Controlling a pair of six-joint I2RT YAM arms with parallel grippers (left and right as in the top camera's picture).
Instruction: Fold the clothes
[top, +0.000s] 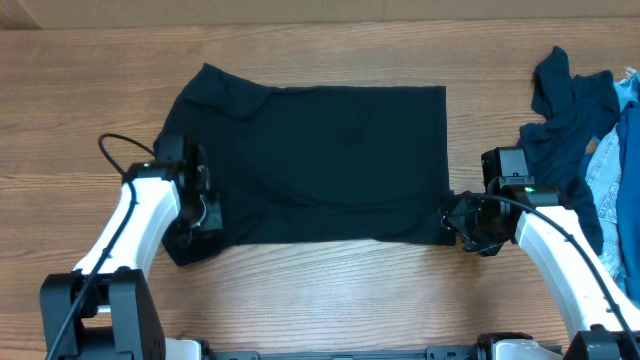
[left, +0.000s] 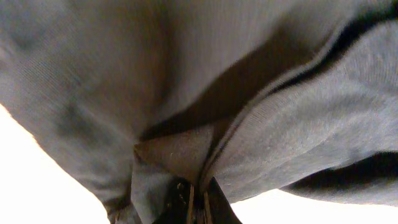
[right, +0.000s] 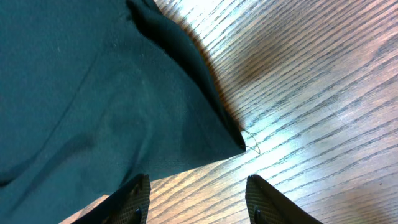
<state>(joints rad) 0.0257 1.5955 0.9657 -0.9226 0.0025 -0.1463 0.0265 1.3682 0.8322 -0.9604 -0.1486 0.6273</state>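
The near-black navy T-shirt (top: 320, 165) lies spread flat on the middle of the wooden table. My left gripper (top: 205, 215) is at its lower left corner. In the left wrist view the jaws (left: 198, 202) are shut on a fold of the shirt's fabric (left: 124, 74), which fills the view. My right gripper (top: 455, 220) is at the shirt's lower right corner. In the right wrist view its fingers (right: 196, 199) are open over bare wood, just short of the shirt's edge (right: 93, 93) and pointed corner. No white tag shows.
A rumpled dark blue garment (top: 565, 110) and pale blue denim (top: 620, 170) lie piled at the table's right edge, close behind my right arm. Bare wood (top: 330, 290) runs along the front between the two arms.
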